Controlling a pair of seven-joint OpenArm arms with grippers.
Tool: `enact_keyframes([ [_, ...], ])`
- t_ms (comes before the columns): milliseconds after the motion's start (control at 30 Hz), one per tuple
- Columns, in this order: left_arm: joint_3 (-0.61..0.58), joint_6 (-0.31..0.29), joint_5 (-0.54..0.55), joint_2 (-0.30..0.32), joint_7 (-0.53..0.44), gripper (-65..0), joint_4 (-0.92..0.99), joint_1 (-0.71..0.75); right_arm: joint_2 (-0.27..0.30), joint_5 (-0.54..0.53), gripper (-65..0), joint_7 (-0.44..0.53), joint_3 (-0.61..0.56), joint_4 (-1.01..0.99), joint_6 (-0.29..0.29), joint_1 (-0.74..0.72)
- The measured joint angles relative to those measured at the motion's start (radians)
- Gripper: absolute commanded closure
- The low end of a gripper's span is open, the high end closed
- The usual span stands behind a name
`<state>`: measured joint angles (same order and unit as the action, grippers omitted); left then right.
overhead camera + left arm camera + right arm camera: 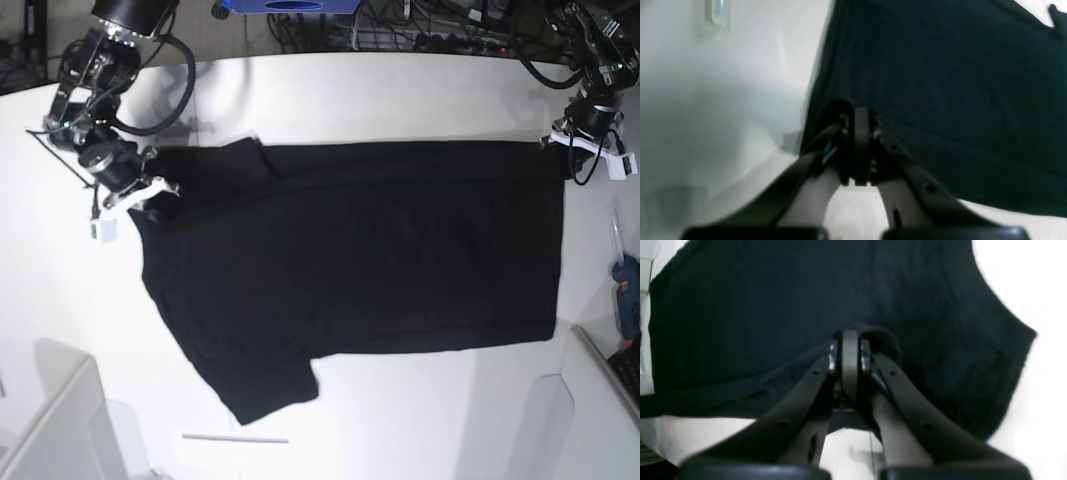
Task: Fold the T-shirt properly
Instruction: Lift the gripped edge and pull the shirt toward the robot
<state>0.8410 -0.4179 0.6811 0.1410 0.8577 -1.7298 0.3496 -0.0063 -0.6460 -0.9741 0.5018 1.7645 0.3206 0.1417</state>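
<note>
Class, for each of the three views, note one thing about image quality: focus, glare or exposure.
Left wrist view: soft focus, the left gripper blurred up close. Right wrist view: the table blown out to pure white beside the T-shirt. Base view: sharpest, with glare streaks on the table near the right gripper.

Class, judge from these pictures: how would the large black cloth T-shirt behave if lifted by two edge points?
The large black cloth T-shirt is probably floppy: it lies flat with soft creases. It would likely sag between the left gripper and right gripper, both shut on its edge. The loose lower sleeve would probably dangle.
</note>
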Motion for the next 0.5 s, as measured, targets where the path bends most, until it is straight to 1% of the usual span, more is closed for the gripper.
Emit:
enact_keyframes([
  [133, 0.003, 0.0, -0.001, 0.001, 0.0, 0.0, 0.012, -0.003, 0.001, 0.0, 0.0, -0.003, 0.0, -0.026, 0.0, -0.051],
  [333, 0.002, 0.0, -0.124, -0.002, -0.001, 0.0, 0.019, -0.068, 0.001, 0.0, 0.0, -0.003, 0.0, -0.093, 0.0, -0.105],
  [400, 0.0, 0.0, -0.14, -0.002, -0.007, 0.0, 0.018, -0.073, 0.001, 0.001, 0.0, -0.004, 0.0, -0.121, 0.0, -0.117],
  [500, 0.0, 0.0, -0.164, -0.005, 0.01, 0.0, 0.02, -0.09, 0.004, 0.002, 0.0, -0.007, 0.0, -0.151, 0.0, -0.14],
])
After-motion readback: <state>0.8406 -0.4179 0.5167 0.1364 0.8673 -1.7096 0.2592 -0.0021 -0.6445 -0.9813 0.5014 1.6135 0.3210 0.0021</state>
